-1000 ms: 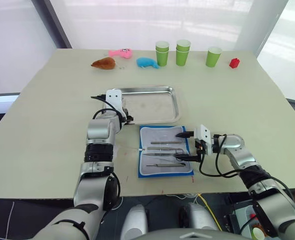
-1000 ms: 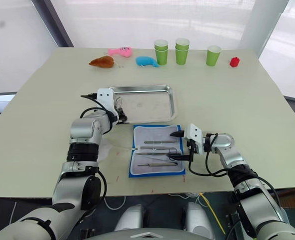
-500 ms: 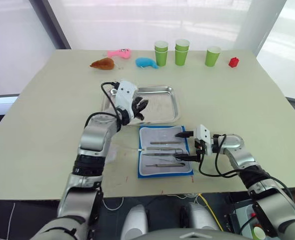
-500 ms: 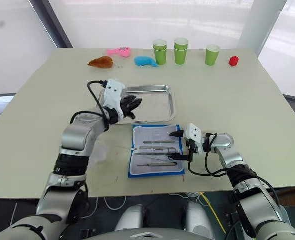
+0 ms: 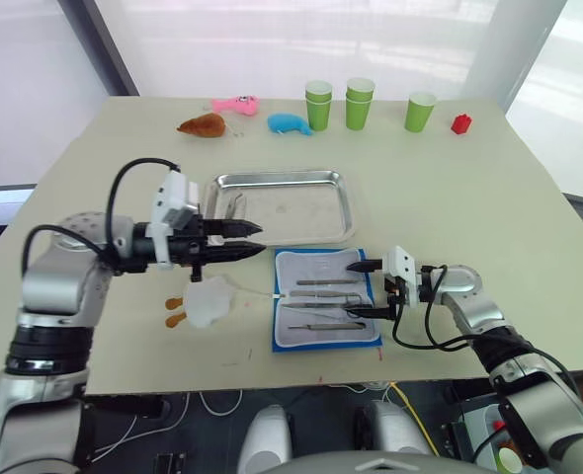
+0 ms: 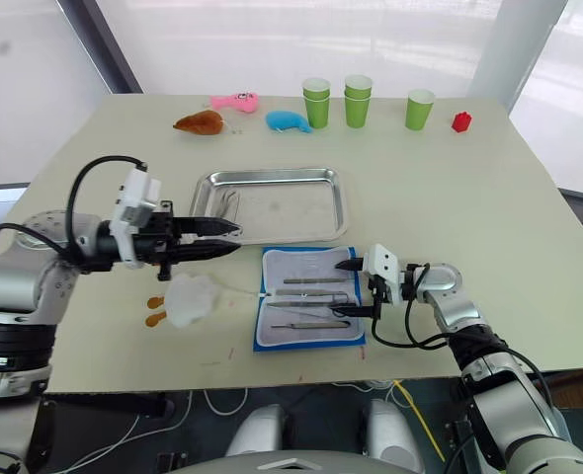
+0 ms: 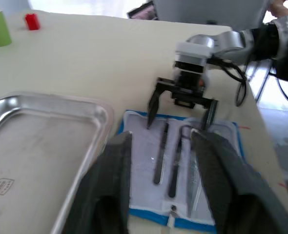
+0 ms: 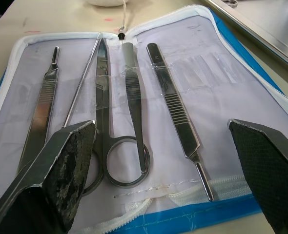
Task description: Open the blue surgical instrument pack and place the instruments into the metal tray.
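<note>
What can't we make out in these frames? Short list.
- Metal tray: left wrist view cuts off its near end, and the mark stamped on its floor is too small to read.
- Tray contents: a thin instrument by the rim, too small to identify from the head views.
- Surgical pack: the right gripper's fingers cover parts of some tools.

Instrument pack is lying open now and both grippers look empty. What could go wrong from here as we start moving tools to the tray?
1. The instruments sit under clear straps in the blue surgical instrument pack; a pull may drag the pack along.
2. The right gripper, open, straddles several close-packed tools, so it may pinch two at once.
3. The left gripper, part open, hovers by the metal tray rim and could nudge it.
</note>
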